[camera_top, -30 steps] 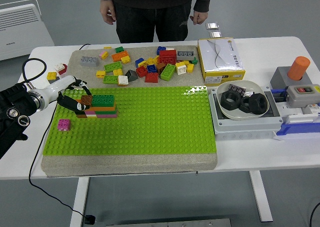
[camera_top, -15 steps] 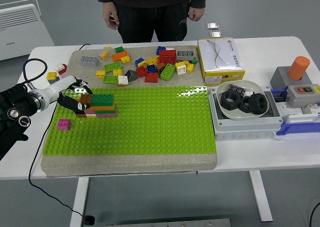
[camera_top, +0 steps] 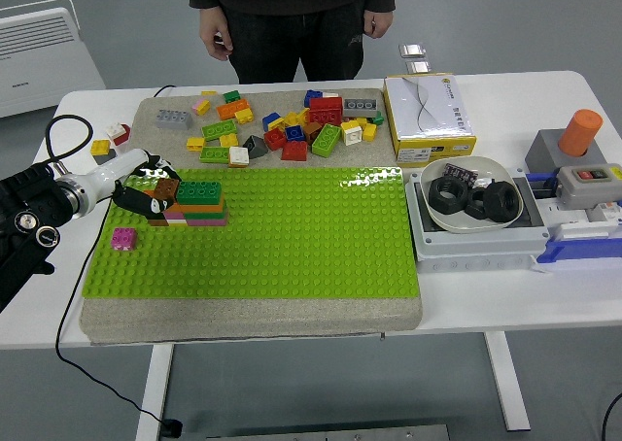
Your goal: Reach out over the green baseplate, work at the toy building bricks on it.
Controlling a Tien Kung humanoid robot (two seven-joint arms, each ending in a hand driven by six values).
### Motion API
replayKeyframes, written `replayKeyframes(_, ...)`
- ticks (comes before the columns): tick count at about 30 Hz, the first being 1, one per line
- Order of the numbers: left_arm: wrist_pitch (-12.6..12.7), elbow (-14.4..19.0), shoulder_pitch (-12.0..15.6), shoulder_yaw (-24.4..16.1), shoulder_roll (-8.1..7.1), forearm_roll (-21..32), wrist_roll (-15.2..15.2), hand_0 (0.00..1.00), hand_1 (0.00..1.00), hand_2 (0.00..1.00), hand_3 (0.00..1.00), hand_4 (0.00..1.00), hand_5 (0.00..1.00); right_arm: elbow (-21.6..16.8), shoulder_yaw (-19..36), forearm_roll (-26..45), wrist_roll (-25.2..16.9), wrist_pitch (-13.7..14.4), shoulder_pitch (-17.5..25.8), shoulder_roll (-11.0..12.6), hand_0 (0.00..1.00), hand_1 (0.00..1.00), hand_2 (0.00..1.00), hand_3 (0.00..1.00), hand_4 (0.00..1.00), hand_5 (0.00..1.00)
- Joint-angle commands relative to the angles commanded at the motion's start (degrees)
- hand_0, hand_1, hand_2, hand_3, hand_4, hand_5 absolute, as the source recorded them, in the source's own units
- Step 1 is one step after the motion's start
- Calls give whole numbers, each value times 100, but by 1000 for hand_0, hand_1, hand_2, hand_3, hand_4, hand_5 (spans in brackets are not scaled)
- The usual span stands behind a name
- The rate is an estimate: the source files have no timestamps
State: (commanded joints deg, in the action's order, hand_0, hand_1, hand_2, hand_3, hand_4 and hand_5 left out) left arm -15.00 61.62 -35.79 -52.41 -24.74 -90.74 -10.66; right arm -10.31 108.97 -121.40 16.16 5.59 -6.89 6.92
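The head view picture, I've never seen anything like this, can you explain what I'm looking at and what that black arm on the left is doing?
This is taken from a camera high on a humanoid robot, looking down over a white table. The black arm entering from the left is the robot's own; its left hand reaches over a green baseplate and touches the left end of a small stack of toy bricks, fingers curled at a brown brick there. Whether it truly grips is hard to tell. A lone pink brick sits nearby. Loose bricks lie behind the baseplate, beside a yellow box. A white bowl on the right holds black rings. A person stands at the far side, hands down. The right arm is not visible.
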Motion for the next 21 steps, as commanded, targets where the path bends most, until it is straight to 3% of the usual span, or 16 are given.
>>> replayKeyframes(9, -13, 5, 6, 35, -6, -10, 16, 933, 957, 944, 569, 526, 2, 0, -5, 0, 4, 1, 13, -5, 687, 648, 613, 730, 903, 998)
replayKeyframes(10, -15, 4, 6, 41, -8, -12, 17, 937, 961, 947, 583, 590, 2, 0, -10, 3, 5, 2, 13, -5, 687, 649, 613, 729, 904, 998)
replayKeyframes(15, -43, 11, 9, 44, -15, -42, 25, 937, 961, 947, 583, 590, 2, 0, -26, 20, 8, 6, 18, -9, 687, 649, 613, 729, 904, 998)
replayKeyframes(16, -47, 14, 8, 41, -16, -49, 26, 939, 960, 951, 609, 687, 2, 0, -29, 23, 9, 7, 18, -9, 688, 649, 614, 730, 903, 998)
replayKeyframes(21, -60, 12, 8, 34, -19, -65, 32, 939, 960, 951, 609, 687, 2, 0, -39, 26, 11, 8, 16, -7, 688, 649, 614, 730, 903, 998)
